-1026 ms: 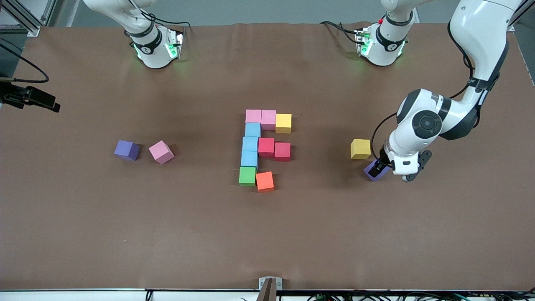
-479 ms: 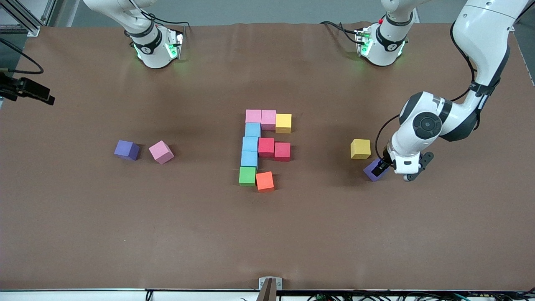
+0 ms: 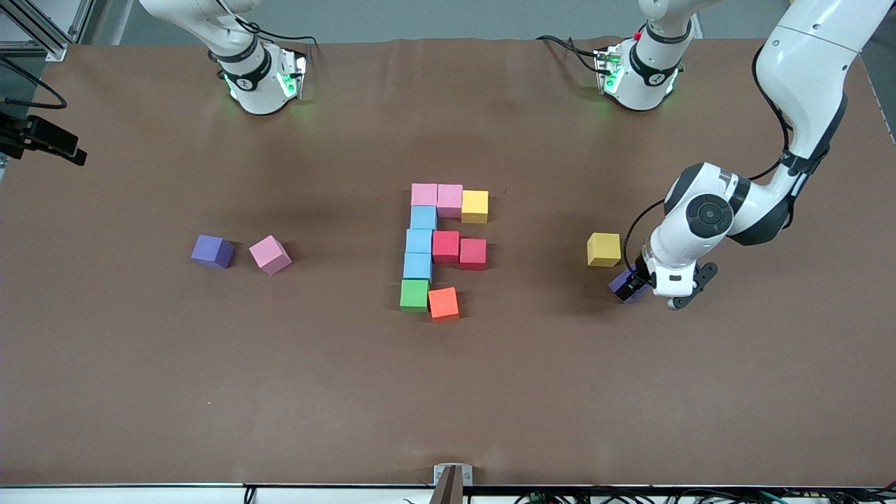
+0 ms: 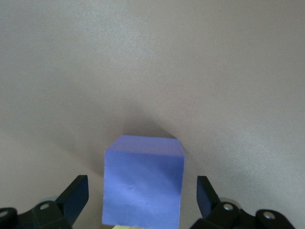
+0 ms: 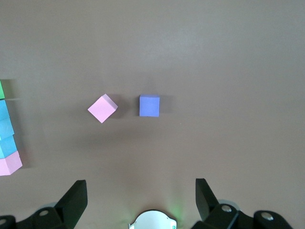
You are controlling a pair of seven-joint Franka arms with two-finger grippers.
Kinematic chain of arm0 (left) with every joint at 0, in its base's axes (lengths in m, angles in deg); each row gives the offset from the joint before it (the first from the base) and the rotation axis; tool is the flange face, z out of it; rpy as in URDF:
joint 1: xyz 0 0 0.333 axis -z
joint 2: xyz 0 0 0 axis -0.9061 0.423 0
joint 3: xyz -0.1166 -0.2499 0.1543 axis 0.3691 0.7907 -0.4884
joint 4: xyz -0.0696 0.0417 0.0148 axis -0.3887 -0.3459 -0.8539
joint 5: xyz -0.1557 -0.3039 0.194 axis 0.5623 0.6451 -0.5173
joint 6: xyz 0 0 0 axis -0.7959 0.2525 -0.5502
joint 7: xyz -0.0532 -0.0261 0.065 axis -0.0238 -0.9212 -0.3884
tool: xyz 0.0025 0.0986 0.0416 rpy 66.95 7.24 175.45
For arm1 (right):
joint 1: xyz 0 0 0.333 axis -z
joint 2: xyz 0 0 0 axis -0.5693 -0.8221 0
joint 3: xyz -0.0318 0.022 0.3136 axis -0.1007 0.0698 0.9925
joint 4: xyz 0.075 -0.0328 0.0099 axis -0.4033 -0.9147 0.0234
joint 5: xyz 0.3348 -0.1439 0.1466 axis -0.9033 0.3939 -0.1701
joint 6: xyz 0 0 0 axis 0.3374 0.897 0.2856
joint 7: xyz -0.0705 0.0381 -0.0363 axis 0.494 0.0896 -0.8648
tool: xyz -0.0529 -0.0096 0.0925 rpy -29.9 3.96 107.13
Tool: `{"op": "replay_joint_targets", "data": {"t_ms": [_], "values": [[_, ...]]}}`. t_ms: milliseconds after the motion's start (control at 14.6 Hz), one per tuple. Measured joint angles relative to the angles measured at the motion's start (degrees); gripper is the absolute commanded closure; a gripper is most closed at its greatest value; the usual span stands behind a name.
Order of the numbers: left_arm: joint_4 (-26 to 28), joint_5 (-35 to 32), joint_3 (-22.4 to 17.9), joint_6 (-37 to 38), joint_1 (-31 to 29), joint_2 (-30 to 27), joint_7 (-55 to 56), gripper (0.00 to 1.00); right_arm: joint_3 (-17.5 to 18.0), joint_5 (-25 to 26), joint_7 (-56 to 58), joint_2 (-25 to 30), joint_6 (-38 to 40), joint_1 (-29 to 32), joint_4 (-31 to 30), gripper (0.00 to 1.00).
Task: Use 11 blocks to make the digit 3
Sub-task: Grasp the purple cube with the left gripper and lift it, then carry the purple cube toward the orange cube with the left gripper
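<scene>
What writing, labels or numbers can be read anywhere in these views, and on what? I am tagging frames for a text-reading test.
None can be read.
The blocks, such as the purple block between the open left gripper's fingers, have plain faces.
Small round marks on the arm bases are too small to read.

Ten cubes (image 3: pixel 434 241) lie flat in my unfinished 3: three-cube top bar, blue column, two reds, green and orange. A purple cube (image 4: pixel 143 188) sits between my left tool's (image 4: pixel 141 200) spread fingers.

matte foam-like blocks (image 3: pixel 445 200); table (image 3: pixel 210 364) w/ smooth matte brown cover; glossy plastic arms.
</scene>
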Motion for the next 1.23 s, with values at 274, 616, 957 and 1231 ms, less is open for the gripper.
{"op": "replay_joint_targets", "data": {"t_ms": [274, 616, 957, 1231], "values": [[-0.75, -1.52, -0.03, -0.10, -0.03, 2.14, 0.09, 0.64, 0.05, 0.00, 0.00, 0.47, 2.03, 0.00, 0.92, 0.00], [-4.07, -1.53, 0.11, -0.14, 0.37, 2.81, 2.46, 0.71, 0.30, -0.02, 0.00, 0.57, 2.03, 0.10, 1.10, 0.00], [-13.80, -1.51, 0.16, 1.25, 7.52, 7.74, 24.77, 0.72, 6.96, -0.05, 0.00, 0.57, 1.73, 5.25, 1.08, 0.00], [-22.34, -1.51, -0.87, 4.84, 17.19, 12.73, 47.07, 0.72, 8.31, -1.01, 0.00, 0.57, 1.42, 6.75, 1.04, 0.00]]}}
